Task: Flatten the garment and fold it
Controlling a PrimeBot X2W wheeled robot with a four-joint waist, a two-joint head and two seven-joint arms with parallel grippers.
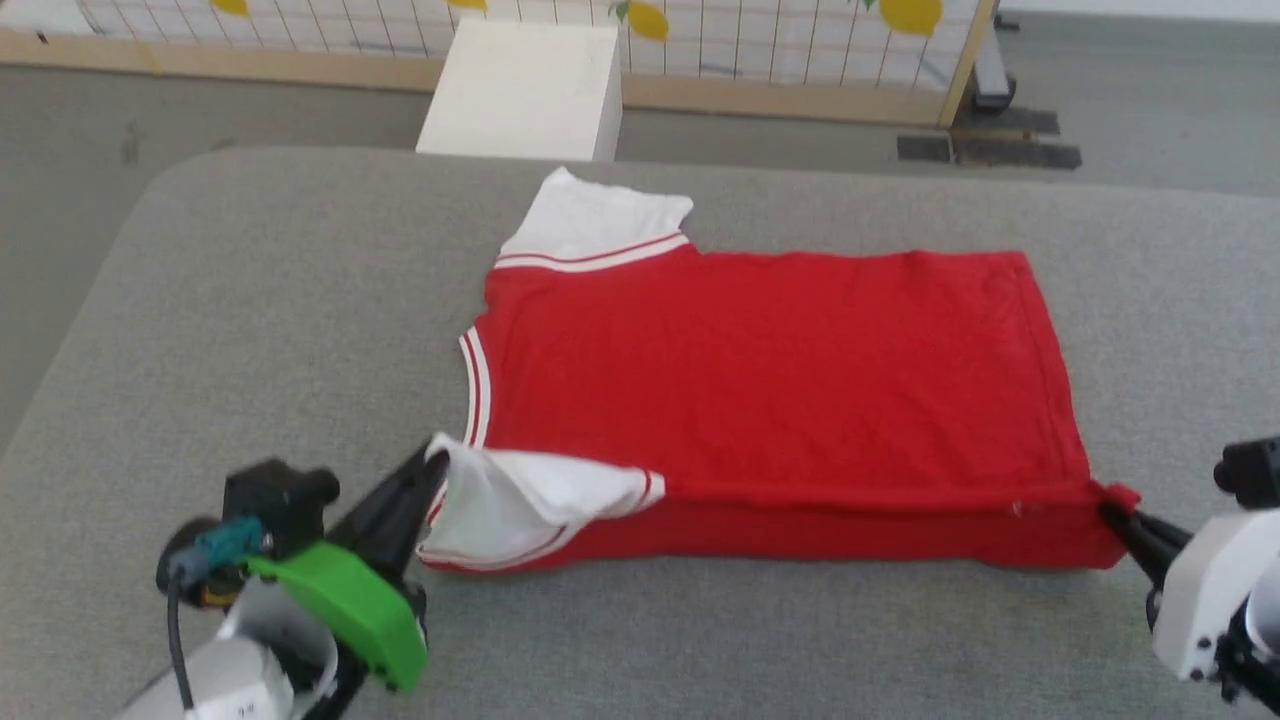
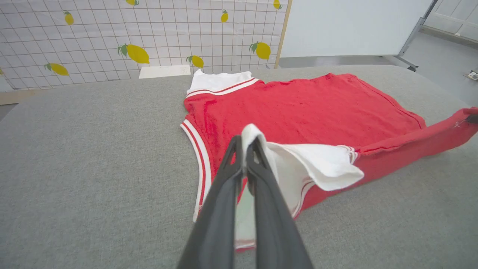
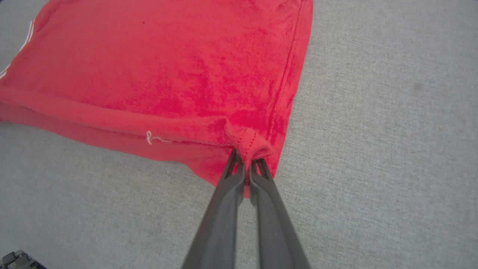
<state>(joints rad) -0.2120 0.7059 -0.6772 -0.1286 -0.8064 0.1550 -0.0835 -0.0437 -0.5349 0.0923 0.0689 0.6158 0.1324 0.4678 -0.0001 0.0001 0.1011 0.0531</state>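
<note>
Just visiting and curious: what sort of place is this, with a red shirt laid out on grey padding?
Probably a robot test lab, not a home: the garment lies on a grey padded table, a lemon-print screen stands behind it, and a white partition stands on bare floor.

garment [image 1: 780, 390] 1 | left gripper [image 1: 433, 468] 1 | right gripper [image 1: 1108, 510] 1 (2 total) | white box [image 1: 520, 90] 1
</note>
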